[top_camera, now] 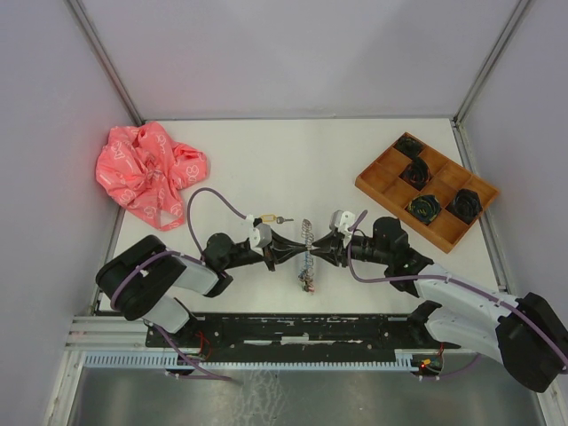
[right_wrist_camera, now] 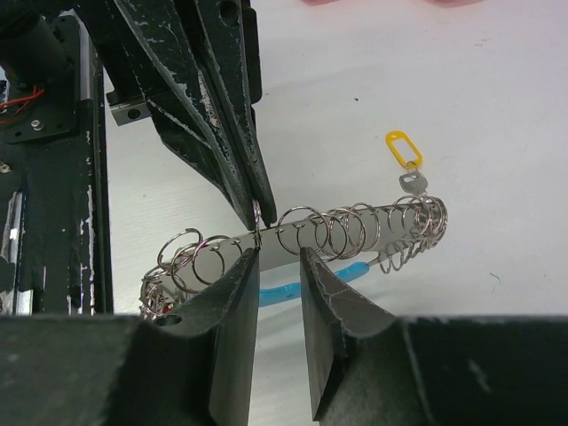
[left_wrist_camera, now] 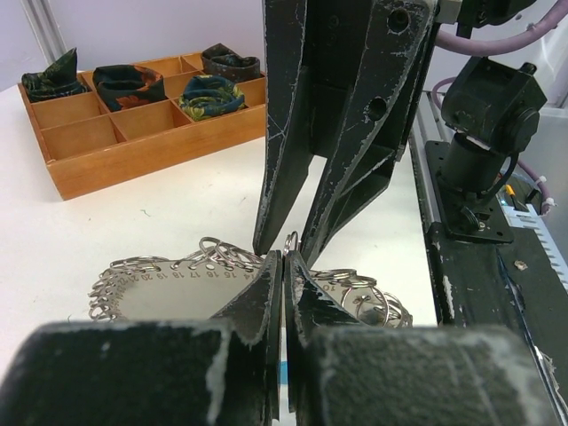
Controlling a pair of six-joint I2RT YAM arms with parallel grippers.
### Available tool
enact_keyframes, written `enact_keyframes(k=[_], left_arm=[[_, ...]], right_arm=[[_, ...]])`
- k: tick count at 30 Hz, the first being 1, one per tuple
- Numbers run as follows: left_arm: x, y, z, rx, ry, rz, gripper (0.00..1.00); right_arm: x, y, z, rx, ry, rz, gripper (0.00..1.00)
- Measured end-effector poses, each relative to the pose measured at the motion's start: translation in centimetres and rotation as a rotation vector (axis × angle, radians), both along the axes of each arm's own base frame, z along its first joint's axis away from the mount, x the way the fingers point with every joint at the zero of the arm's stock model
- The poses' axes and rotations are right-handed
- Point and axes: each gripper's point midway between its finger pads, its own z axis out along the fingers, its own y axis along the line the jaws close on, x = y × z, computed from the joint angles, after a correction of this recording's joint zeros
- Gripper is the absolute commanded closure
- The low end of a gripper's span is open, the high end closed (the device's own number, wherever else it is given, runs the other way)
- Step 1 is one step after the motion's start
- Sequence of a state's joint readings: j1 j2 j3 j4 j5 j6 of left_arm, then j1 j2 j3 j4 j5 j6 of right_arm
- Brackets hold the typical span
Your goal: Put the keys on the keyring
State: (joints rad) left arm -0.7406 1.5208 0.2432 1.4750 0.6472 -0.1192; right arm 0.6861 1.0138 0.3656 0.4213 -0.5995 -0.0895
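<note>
Your left gripper (left_wrist_camera: 282, 266) pinched shut on one keyring (right_wrist_camera: 256, 216), right gripper (right_wrist_camera: 279, 266) parted, empty, wooden tray (top_camera: 383, 174) behind it, four dark rolls (top_camera: 423, 209) in separate compartments

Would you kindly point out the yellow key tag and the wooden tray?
yellow key tag (right_wrist_camera: 405, 149): right wrist view, its middle.
wooden tray (left_wrist_camera: 151, 158): left wrist view, its front wall.

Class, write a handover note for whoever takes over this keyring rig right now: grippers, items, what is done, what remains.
Left gripper: shut on one ring of the ring strip.
Right gripper: open, poised at the same ring.
Yellow-tagged key: at the strip's far end; cannot tell if it is hooked on.
Blue tag: under the strip.
Done: ring gripped.
Left: thread the keys onto rings.
</note>
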Motion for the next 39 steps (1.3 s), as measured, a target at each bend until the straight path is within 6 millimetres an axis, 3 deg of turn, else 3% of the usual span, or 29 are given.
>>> enact_keyframes(k=[9, 15, 21, 25, 31, 39], left_arm=[[0.2, 0.0, -0.2, 0.002, 0.006, 0.012, 0.97], [0.2, 0.0, -0.2, 0.004, 0.008, 0.009, 0.97], [0.0, 0.0, -0.3, 0.006, 0.006, -0.002, 0.97], [-0.3, -0.1, -0.3, 0.008, 0.005, -0.016, 0.97], [-0.3, -0.1, -0.7, 0.017, 0.011, -0.024, 0.78], [0.0, -0.6, 0.0, 0.072, -0.040, -0.047, 0.70]], right_arm=[[-0.9, 0.4, -0.1, 0.011, 0.029, 0.051, 0.67], [-0.9, 0.4, -0.1, 0.012, 0.033, 0.052, 0.73], [-0.6, 0.6, -0.1, 0.019, 0.032, 0.043, 0.80], [-0.4, 0.8, -0.3, 0.021, 0.039, 0.041, 0.96], [-0.6, 0.8, -0.6, -0.016, 0.073, 0.053, 0.99], [0.3, 0.4, 0.7, -0.270, 0.186, 0.057, 0.99]])
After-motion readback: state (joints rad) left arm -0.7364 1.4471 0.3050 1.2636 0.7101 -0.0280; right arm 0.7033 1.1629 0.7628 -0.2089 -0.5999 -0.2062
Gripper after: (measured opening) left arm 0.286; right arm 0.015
